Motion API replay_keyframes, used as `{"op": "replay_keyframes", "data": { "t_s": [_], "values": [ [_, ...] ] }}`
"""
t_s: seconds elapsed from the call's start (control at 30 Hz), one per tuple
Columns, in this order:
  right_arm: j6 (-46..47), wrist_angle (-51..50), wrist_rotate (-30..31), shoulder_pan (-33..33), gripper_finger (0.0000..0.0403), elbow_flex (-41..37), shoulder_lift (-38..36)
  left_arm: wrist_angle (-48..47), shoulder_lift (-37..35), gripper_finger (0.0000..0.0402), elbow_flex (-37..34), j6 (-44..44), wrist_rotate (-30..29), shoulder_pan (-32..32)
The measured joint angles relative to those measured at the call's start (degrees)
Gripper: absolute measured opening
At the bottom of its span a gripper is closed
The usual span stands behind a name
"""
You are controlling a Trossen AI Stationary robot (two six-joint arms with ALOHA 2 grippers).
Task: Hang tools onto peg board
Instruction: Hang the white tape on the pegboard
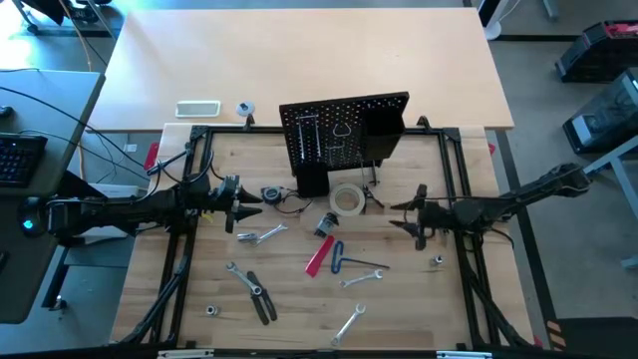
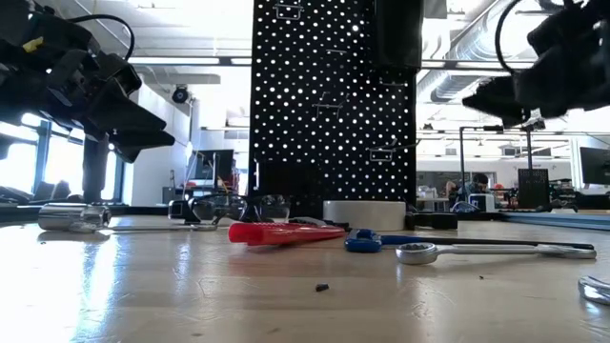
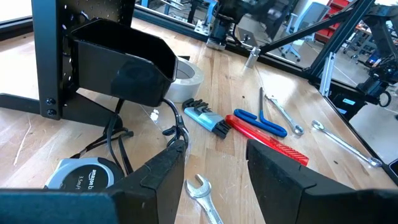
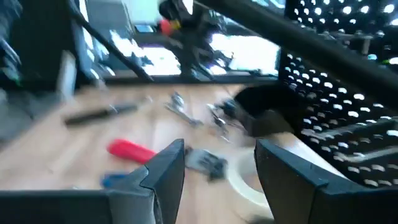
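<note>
— Pale wood covers the table (image 1: 299, 319), framed in black metal, and what stands on it?

— Going left to right, the left end effector (image 1: 242, 207) hovers above the wood with its fingers (image 3: 163, 176) parted and nothing between them. Just beside it lies a tape measure (image 1: 270, 193), and below that a silver wrench (image 1: 261, 235).

— And nearer the front edge?

— Black-handled pliers (image 1: 257, 294) lie there, with another wrench (image 1: 348, 324) farther right.

— Where is the peg board?

— The peg board (image 1: 334, 128) stands upright at the back middle of the table, a black bin (image 3: 121, 59) on its face; its hooks appear bare. In front of it rests the pale tape roll (image 1: 347, 198), with the hex keys (image 1: 326, 223) just beside it, then the red-handled cutter (image 1: 321, 255) and the blue-handled tool (image 1: 338, 256) touching one another.

— And on the right?

— The right end effector (image 1: 414, 215) hangs above the table, released as well, gripping nothing, well apart from the tools.
</note>
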Motion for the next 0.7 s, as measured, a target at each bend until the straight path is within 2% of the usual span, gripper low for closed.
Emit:
{"op": "replay_keyframes", "data": {
  "t_s": [0.27,0.37,0.53,0.6,0.7],
  "values": [
    [0.3,14.9,-0.4,0.0,0.0188,0.0,0.0,0.0,0.0,0.0163,0.0,0.0,0.0,0.0],
    [3.8,19.4,-1.3,0.0,0.0188,0.0,0.0,0.0,0.0,0.0163,0.0,0.0,0.0,0.0],
    [12.2,21.8,-0.1,-0.6,0.0188,0.2,0.4,0.0,0.0,0.0163,0.0,0.0,0.0,0.0],
    [11.5,21.8,0.2,-1.6,0.0188,1.7,1.5,0.0,0.0,0.0163,0.0,0.0,0.0,0.0],
    [8.2,21.8,-2.4,-2.9,0.0188,5.9,5.7,0.0,0.0,0.0163,0.0,0.0,0.0,0.0]
  ]
}}
